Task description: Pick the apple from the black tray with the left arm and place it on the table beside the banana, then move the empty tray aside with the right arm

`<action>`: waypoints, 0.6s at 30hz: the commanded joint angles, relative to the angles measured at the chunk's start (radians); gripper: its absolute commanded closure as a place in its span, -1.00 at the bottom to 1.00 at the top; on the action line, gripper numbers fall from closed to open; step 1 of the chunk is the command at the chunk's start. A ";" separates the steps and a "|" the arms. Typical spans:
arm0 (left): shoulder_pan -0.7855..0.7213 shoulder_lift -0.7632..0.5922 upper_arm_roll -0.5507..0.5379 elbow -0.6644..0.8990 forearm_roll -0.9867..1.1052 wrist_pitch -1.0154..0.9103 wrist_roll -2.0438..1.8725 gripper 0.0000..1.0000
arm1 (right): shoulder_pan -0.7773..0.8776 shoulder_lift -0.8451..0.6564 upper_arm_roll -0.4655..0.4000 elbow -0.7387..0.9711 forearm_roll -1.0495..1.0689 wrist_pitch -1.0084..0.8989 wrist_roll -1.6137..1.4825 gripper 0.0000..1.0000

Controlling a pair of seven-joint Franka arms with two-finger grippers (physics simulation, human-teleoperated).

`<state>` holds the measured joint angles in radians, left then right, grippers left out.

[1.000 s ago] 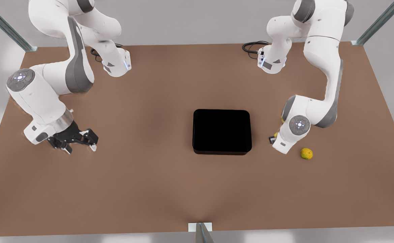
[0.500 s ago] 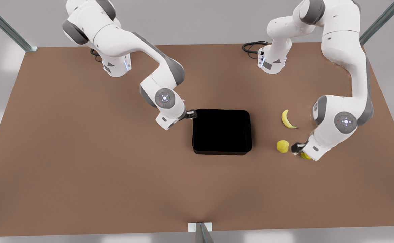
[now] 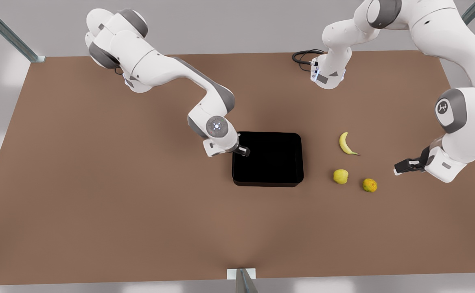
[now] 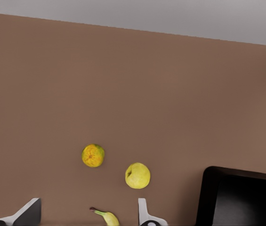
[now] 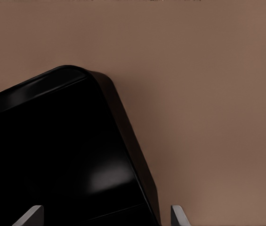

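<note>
Since half a second ago the left gripper (image 3: 400, 167) has pulled away from the apple (image 3: 340, 176), fingers wide and empty; apple rests on the table (image 3: 119, 203) near the banana (image 3: 345, 144); right gripper (image 3: 243, 151), fingers wide, straddles the tray (image 3: 267, 159) rim.

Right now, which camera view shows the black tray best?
The front view: the whole black tray lies visible and empty on the table. The right wrist view shows one rounded corner between the open right gripper's fingers; the left wrist view shows one corner.
</note>
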<state>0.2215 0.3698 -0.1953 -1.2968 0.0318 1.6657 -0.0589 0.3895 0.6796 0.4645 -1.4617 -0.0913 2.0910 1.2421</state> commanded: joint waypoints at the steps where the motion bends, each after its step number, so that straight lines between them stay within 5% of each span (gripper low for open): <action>1: 0.001 0.000 -0.001 0.001 0.002 -0.003 0.093 -1.00 | 0.000 0.014 0.002 0.000 -0.053 0.047 0.306 -1.00; 18: -0.004 0.000 -0.004 -0.001 0.008 -0.003 0.086 -1.00 | 0.000 0.138 0.033 -0.039 -0.168 0.150 0.011 -1.00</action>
<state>0.2178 0.3710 -0.1990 -1.2983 0.0390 1.6633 -0.0036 0.3903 0.8188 0.4946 -1.4975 -0.2563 2.2276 1.3276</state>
